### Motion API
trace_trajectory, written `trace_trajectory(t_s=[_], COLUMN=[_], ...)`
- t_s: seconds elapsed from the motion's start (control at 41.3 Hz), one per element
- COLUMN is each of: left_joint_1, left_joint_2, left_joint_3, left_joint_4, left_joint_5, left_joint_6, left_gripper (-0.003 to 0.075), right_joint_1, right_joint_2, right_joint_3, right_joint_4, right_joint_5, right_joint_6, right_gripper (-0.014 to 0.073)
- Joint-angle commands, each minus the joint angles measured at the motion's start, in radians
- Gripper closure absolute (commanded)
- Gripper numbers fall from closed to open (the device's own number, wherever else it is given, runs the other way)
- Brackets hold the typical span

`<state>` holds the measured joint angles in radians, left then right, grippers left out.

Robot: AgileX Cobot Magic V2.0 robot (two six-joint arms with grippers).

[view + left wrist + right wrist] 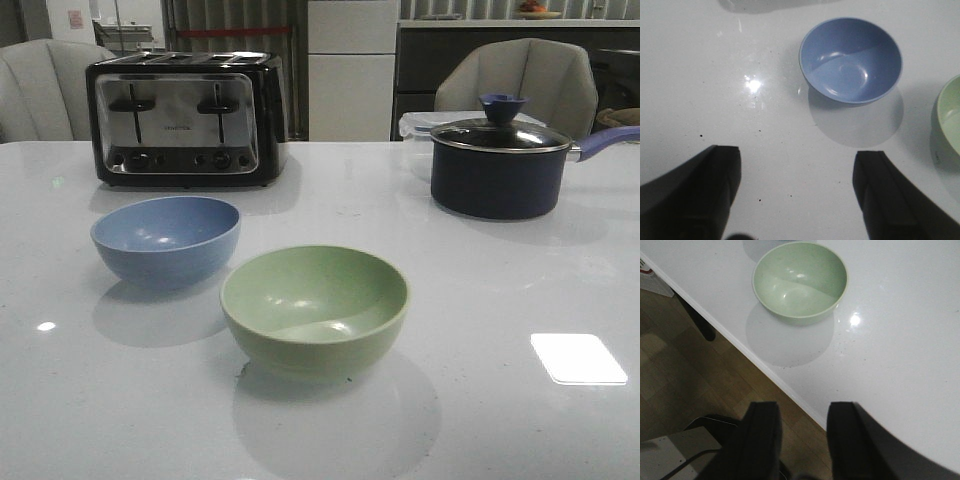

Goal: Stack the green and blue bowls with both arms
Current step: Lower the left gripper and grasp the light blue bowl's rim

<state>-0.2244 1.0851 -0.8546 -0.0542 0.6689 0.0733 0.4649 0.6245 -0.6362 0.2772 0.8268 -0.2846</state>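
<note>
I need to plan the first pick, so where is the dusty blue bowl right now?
In the front view the dusty blue matte bowl sits left of centre, in front of the black toaster, apart from the sage green bowl.

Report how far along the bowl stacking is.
Nothing is stacked yet: the blue bowl and the green bowl sit apart on the table, both empty. Neither is in hand; the left end effector and right end effector are open and hold nothing. Grasping, lifting and nesting all remain.
</note>
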Motion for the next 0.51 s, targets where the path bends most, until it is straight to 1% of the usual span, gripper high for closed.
trace_trajectory(t_s=[0.0, 0.291, 0.484], left_joint_1=[-0.009, -0.009, -0.009], left_joint_2=[0.120, 0.481, 0.668], left_joint_3=[-0.090, -0.302, -0.430], left_joint_4=[-0.016, -0.064, -0.064], left_joint_5=[-0.065, -0.083, -0.104], left_joint_6=[0.003, 0.003, 0.003], left_gripper=[0.0193, 0.0193, 0.0193], right_joint_1=[0.000, 0.000, 0.000], right_joint_2=[-0.002, -0.002, -0.002], right_joint_3=[-0.026, -0.026, -0.026], right_joint_4=[0.008, 0.008, 0.008], right_joint_5=[-0.051, -0.051, -0.051], right_joint_6=[-0.011, -0.011, -0.011], right_gripper=[0.0236, 0.0236, 0.0236])
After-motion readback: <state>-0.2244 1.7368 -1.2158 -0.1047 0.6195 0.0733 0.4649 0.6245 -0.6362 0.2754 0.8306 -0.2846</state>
